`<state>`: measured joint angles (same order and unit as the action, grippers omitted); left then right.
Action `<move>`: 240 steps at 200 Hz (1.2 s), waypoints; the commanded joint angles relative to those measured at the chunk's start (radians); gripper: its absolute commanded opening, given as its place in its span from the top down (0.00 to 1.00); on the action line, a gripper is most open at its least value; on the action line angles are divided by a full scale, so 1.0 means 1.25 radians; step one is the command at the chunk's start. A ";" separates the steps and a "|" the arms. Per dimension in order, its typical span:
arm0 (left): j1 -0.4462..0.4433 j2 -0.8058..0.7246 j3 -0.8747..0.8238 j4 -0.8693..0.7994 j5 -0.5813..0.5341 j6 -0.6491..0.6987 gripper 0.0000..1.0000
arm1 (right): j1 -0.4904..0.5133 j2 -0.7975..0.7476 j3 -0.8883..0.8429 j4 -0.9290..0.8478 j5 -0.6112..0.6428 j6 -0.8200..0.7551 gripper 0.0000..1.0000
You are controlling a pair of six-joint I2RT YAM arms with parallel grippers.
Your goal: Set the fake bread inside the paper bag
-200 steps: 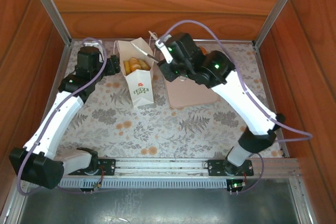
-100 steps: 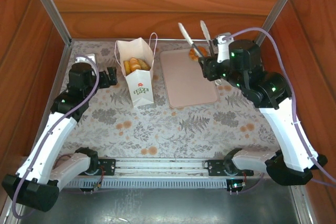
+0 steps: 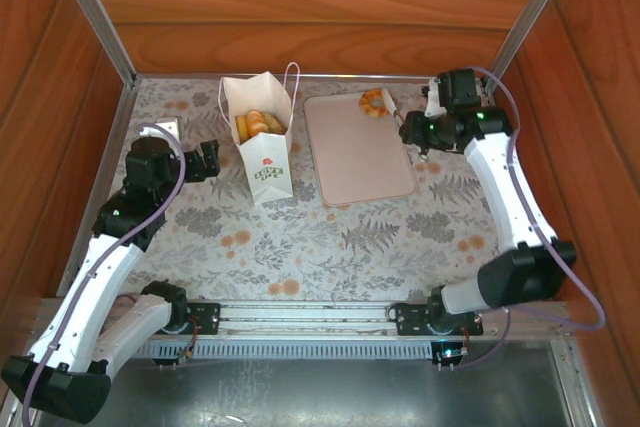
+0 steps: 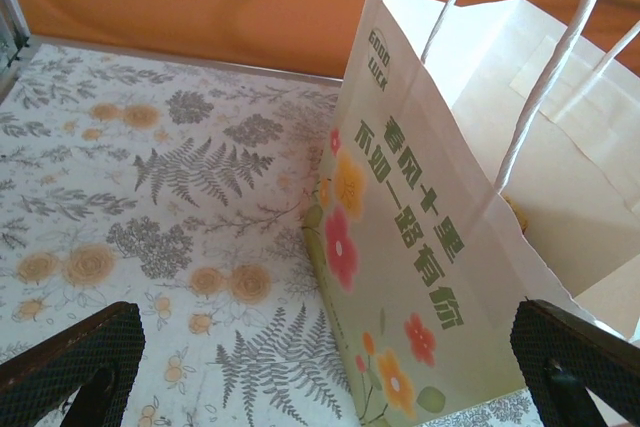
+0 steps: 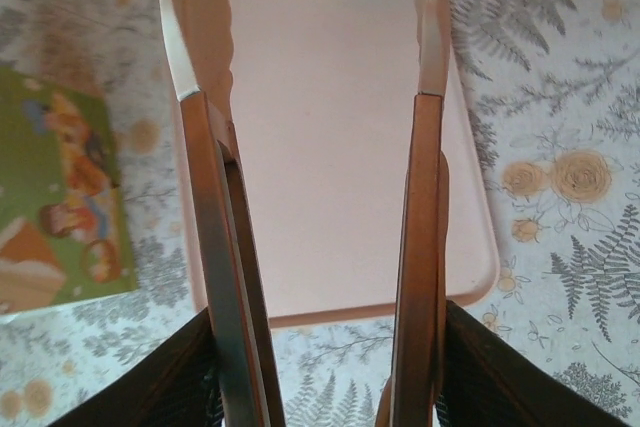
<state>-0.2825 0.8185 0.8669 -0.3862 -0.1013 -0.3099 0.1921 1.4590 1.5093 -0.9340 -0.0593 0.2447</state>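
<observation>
A metal rail (image 3: pixel 300 315) runs along the near edge of the table. Beyond it lies a flat cloth (image 3: pixel 300 237) printed with grey ferns and orange flowers.

The left claw (image 3: pixel 207 158) hovers high over the cloth just left of the paper bag (image 3: pixel 265 152). It is released, with its dark ribbed fingers (image 4: pixel 80 357) spread wide and nothing between them. The bag stands upright with its top open. It is thin white paper with creased sides, string loop handles and a green face printed with flowers. Several golden-brown rolls (image 3: pixel 258 123) are piled inside it.

Right of the bag is a smooth, beige-pink tray (image 3: pixel 360 162), a shallow rectangle with rounded corners. The right claw (image 3: pixel 412 127) is clenched on the handles of the tongs (image 5: pixel 212 207), two long shiny metal strips that stand apart. One ring-shaped roll (image 3: pixel 375 102), glazed and golden, lies at the tray's far edge between the blade tips.

Polished wooden walls (image 3: pixel 320 7) close in the far side.
</observation>
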 commanded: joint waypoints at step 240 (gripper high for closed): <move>0.019 0.064 0.021 0.163 0.060 0.045 0.00 | 0.026 0.741 0.726 -0.238 0.247 -0.135 0.53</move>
<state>-0.2665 0.8940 0.8593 -0.1802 -0.0292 -0.2790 0.2169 2.3554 2.3913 -1.2240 0.2211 0.0883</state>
